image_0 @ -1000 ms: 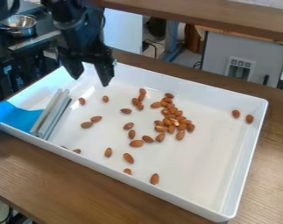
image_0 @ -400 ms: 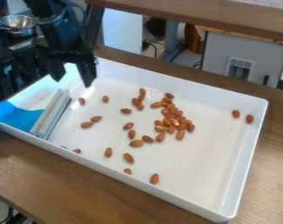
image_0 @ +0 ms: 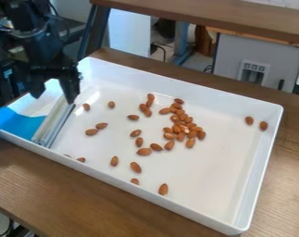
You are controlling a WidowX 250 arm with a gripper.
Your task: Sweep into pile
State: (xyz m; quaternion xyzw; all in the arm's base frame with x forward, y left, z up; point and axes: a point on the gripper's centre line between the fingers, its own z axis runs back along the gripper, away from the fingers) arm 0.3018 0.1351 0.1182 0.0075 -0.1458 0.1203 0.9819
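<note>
The hand (image_0: 53,98) hangs at the upper left of the frame with its fingers spread, over the left end of the white tray (image_0: 204,187). Just below it lies the sweeping tool (image_0: 52,122), a pale bar with a blue part reaching over the tray's rim; whether a fingertip touches the bar, I cannot tell. Almonds (image_0: 190,143) crowd together just right of centre, others lie scattered left and below, and two sit near the right wall, all on a wooden counter (image_0: 102,203)

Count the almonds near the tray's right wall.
2: the left almond, and the right almond beside it, slightly lower in view, both inside the white tray. None seems hidden there.
</note>
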